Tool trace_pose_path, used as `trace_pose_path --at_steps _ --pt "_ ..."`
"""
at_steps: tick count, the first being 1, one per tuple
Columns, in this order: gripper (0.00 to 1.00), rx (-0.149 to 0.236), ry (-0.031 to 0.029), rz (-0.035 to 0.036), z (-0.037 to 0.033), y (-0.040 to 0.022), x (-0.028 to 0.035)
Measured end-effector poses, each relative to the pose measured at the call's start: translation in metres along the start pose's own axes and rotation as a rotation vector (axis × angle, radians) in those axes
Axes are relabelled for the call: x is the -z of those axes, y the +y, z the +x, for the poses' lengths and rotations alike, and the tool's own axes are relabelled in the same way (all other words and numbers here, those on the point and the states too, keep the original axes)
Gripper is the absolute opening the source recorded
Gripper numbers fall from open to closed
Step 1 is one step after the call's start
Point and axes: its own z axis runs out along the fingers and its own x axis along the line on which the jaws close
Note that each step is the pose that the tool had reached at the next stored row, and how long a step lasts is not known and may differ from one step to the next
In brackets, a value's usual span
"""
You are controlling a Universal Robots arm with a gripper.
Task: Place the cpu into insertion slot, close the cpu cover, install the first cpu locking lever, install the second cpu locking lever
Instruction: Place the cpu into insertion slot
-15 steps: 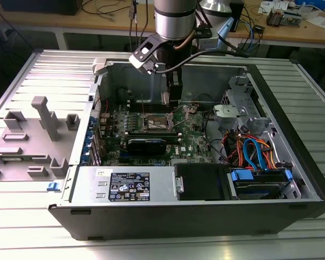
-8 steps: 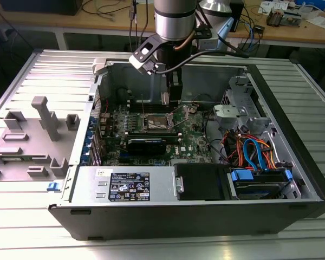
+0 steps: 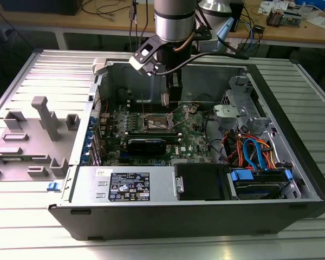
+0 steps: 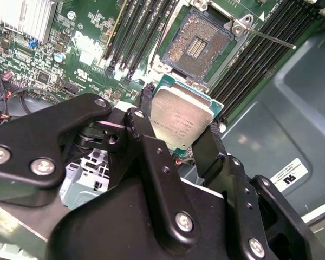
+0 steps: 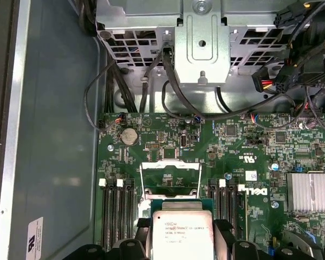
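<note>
The black two-finger gripper point(image 4: 181, 115) clamps the small, flat, square, silver-topped cpu point(image 4: 180, 123) by opposite edges, just above the dark, square, silver-rimmed insertion slot point(image 4: 197, 43), upper centre in the exterior view. The chip is likely light, rigid and delicate underneath, so edge holds suit it.

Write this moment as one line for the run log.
gripper: shut on cpu | insertion slot: empty | cpu cover: open
</note>
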Motion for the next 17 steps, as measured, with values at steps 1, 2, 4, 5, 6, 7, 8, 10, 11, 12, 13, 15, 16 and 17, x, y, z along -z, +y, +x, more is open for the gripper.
trace_pose_path --at_steps 1,2,4,5,6,7,8,10,11,12,13,15,16,17 --pt "0.54 0.000 0.0000 0.0000 0.0000 0.0000 -0.0004" --pt "0.54 0.000 0.0001 0.0000 -0.0001 -0.0001 -0.0009" --pt "0.54 0.000 0.0000 0.0000 -0.0001 -0.0001 -0.0017" --pt "0.54 0.000 0.0000 0.0000 -0.0001 -0.0001 -0.0020" --pt "0.54 0.000 0.0001 0.0000 -0.0001 -0.0002 -0.0027" --pt "0.54 0.000 0.0001 0.0000 -0.0001 -0.0003 -0.0031" --pt "0.54 0.000 0.0000 0.0002 -0.0001 -0.0003 -0.0037" --pt "0.54 0.000 -0.0002 0.0004 -0.0002 -0.0004 -0.0045" --pt "0.54 0.000 0.0000 0.0006 -0.0002 -0.0004 -0.0049" --pt "0.54 0.000 0.0000 0.0005 -0.0002 -0.0004 -0.0049" --pt "0.54 0.000 0.0000 0.0006 -0.0002 -0.0001 -0.0049" --pt "0.54 0.000 0.0000 0.0006 -0.0002 0.0002 -0.0050" --pt "0.54 0.000 0.0000 0.0006 -0.0002 0.0002 -0.0049" --pt "0.54 0.000 0.0001 0.0005 -0.0002 0.0002 -0.0050"
